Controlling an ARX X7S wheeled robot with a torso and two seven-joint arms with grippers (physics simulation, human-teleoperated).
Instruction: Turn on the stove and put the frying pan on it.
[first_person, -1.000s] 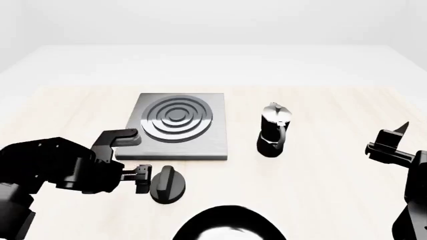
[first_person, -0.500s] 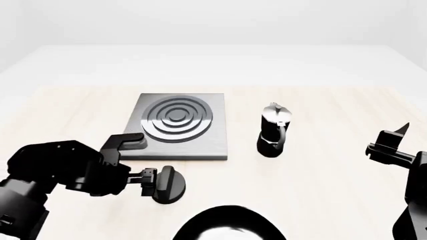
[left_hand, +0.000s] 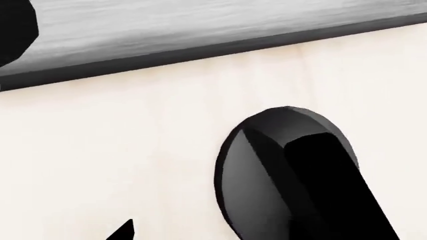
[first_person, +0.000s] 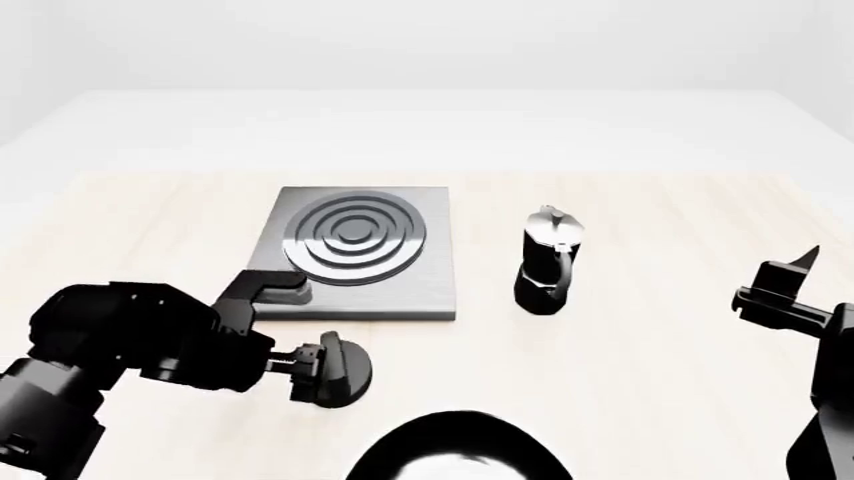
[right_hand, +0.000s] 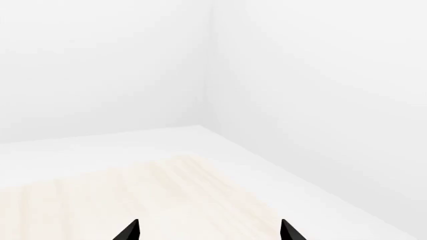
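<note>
The stove (first_person: 354, 252) is a flat grey square hotplate with ringed burner, at the table's middle left. Its black round knob (first_person: 344, 369) lies on the table in front of it. It fills much of the left wrist view (left_hand: 267, 170), where the stove's front edge (left_hand: 200, 30) also shows. My left gripper (first_person: 310, 366) is open, its fingers at the knob's left side. In the left wrist view only one fingertip (left_hand: 124, 232) shows; the other is lost against the black knob. My right gripper (first_person: 785, 284) is open and empty at the far right. The black frying pan shows at the head view's bottom edge.
A black-and-silver moka pot (first_person: 547, 262) stands right of the stove. The right wrist view shows light tabletop (right_hand: 133, 195) and white walls.
My left arm has moved right and a little down toward the knob, and its fingers now reach the knob's left side. The right arm has not moved.
</note>
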